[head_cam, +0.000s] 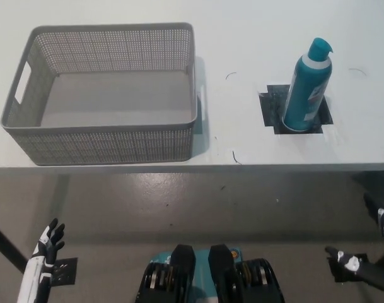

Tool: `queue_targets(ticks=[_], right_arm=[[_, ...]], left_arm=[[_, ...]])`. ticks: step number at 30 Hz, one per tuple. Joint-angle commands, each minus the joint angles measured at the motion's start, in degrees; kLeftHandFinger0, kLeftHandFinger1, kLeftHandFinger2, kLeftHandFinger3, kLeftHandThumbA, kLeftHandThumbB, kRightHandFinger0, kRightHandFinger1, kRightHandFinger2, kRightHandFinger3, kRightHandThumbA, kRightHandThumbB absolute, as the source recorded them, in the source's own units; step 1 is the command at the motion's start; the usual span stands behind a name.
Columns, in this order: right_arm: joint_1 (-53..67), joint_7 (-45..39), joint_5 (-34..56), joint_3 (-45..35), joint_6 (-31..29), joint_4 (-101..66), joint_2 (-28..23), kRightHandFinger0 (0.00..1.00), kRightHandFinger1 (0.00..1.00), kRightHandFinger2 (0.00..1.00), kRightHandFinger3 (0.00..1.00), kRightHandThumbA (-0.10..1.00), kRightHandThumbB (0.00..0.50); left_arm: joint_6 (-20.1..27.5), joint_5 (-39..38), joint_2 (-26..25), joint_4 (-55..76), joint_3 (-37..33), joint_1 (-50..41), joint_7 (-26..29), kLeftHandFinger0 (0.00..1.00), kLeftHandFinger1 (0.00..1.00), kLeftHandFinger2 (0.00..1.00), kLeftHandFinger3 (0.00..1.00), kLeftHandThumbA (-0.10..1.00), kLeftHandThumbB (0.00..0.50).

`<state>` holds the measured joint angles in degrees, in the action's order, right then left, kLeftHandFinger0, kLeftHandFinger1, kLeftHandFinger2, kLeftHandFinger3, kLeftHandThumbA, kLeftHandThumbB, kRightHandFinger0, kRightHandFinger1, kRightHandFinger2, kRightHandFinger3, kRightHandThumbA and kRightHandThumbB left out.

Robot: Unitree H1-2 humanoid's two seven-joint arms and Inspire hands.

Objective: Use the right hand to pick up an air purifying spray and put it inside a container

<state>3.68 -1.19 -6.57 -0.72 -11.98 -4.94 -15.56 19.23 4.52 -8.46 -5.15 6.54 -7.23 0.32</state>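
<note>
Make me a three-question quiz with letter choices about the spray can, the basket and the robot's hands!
1. Where does the spray can stand?
A. in the basket
B. on a dark square patch
C. on the floor

2. What colour is the basket?
A. grey
B. red
C. yellow

3. What is the right hand holding?
A. the can
B. the basket
C. nothing

Answers: 1 B, the can stands upright on the patch, right of the basket. 2 A, its mesh walls are grey. 3 C, it hangs low below the table edge, as does the left hand.
</note>
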Motion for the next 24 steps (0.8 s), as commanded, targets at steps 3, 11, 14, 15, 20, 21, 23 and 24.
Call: queue_targets(ticks=[3,11,14,15,20,21,23,24], right_arm=[[-8.86,-2.49,-1.15,-1.55,9.69,-7.87,-3.17,1.00,1.00,1.00,1.00,1.00,0.500],[-22.50,-2.31,2.04,-4.25,18.02,-3.29,-3.62,1.00,1.00,1.00,1.00,1.00,0.500],[-26.01,-2.14,1.84,-4.27,18.60,0.32,-3.33,1.00,1.00,1.00,1.00,1.00,0.500],[-27.69,-2.86,4.24,-4.86,19.80,2.45,-2.85,1.00,1.00,1.00,1.00,1.00,0.500],[-32.19,-3.28,6.52,-5.49,17.55,12.52,-1.99,1.00,1.00,1.00,1.00,1.00,0.500],[-33.36,-3.09,6.42,-5.49,17.21,14.67,-1.90,1.00,1.00,1.00,1.00,1.00,0.500],[-34.89,-3.16,7.05,-5.82,17.69,17.60,-1.65,1.00,1.00,1.00,1.00,1.00,0.500],[-36.05,-3.01,7.01,-5.90,17.63,19.89,-1.58,1.00,1.00,1.00,1.00,1.00,0.500]], left_arm=[[1.94,0.46,-0.39,1.44,0.82,0.33,1.40,1.00,1.00,1.00,1.00,1.00,0.238],[1.01,1.48,-0.11,2.29,0.80,-0.07,1.60,1.00,1.00,1.00,1.00,1.00,0.241],[1.94,1.47,-0.17,1.98,0.79,-0.01,1.56,1.00,1.00,1.00,1.00,1.00,0.224],[1.73,0.77,-0.14,1.90,0.78,0.19,1.25,1.00,1.00,1.00,1.00,1.00,0.236],[1.36,0.57,-0.38,2.30,0.92,0.00,1.07,1.00,1.00,1.00,1.00,1.00,0.219],[1.33,0.64,-0.37,2.27,0.94,0.04,1.12,1.00,1.00,1.00,1.00,1.00,0.222],[1.64,1.23,-0.42,2.12,0.94,0.14,1.36,1.00,1.00,1.00,1.00,1.00,0.230],[1.86,1.25,-0.38,2.16,0.90,0.17,1.36,1.00,1.00,1.00,1.00,1.00,0.238]])
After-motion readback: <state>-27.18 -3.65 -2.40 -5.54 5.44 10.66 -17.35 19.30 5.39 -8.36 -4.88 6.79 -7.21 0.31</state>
